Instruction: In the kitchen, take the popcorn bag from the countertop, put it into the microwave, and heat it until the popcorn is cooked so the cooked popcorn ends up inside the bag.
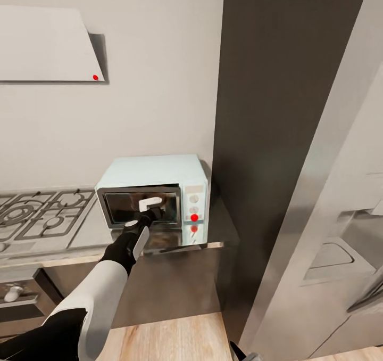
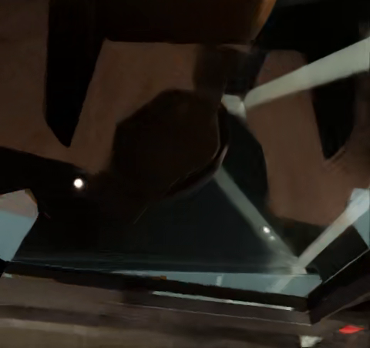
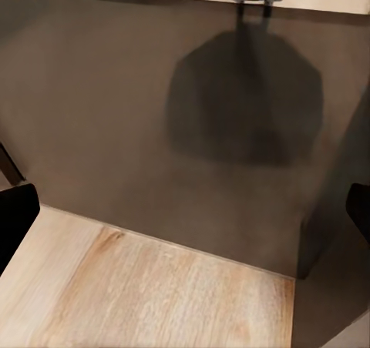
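The pale mint-blue microwave [image 1: 159,172] stands on the grey countertop [image 1: 223,228], its round light glowing red. My left gripper [image 1: 151,207] is in front of its dark glass door. At its tip I see a white part of the gripper itself [image 1: 149,203]. In the left wrist view tan-brown shapes show in the dark glass, and the dark fingers [image 2: 73,71] stand wide apart with no bag between them. The popcorn itself is hidden. My right gripper [image 3: 185,217] hangs low in front of a dark cabinet front, its fingers wide apart and empty.
The gas hob [image 1: 42,214] lies left of the microwave, under the white slanted hood [image 1: 42,44]. A tall dark panel [image 1: 276,111] and the steel fridge [image 1: 346,217] stand close on the right. An oven knob [image 1: 13,293] shows at lower left. Wood floor [image 3: 139,294] lies below.
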### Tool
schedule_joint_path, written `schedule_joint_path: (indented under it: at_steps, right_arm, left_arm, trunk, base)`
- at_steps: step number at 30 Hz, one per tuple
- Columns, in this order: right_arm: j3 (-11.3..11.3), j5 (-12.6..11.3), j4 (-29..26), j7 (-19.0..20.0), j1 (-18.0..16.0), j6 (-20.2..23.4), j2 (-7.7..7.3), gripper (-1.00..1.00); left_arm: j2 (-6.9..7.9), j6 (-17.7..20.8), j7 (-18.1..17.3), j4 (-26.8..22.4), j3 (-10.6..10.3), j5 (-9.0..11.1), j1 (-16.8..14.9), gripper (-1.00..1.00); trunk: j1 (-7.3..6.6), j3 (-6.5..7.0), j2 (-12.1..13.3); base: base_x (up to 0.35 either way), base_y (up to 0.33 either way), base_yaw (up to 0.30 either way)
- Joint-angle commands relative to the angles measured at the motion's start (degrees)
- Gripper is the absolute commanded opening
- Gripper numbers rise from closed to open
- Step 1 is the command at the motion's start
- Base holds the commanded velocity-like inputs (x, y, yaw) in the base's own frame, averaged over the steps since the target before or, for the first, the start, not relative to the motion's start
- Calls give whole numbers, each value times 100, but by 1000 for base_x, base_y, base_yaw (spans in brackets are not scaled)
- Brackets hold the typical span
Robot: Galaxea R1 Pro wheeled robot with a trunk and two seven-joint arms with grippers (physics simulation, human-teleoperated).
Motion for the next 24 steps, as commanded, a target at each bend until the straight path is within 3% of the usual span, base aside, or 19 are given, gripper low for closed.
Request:
schedule_joint_path:
  at_steps: [1,24]
  right_arm:
    - [13,-58,-3,-17,-5,-40,-5,100]
    - [23,-54,-1,-17,-5,-39,-2,100]
  left_arm:
    - [-6,34,3,-12,26,-3,-4,100]
    - [-6,25,3,-12,38,-3,3,100]
  trunk:
    - [5,-10,-10]
    - [5,-10,-10]
  base:
    - [117,0,0]
    - [50,0,0]
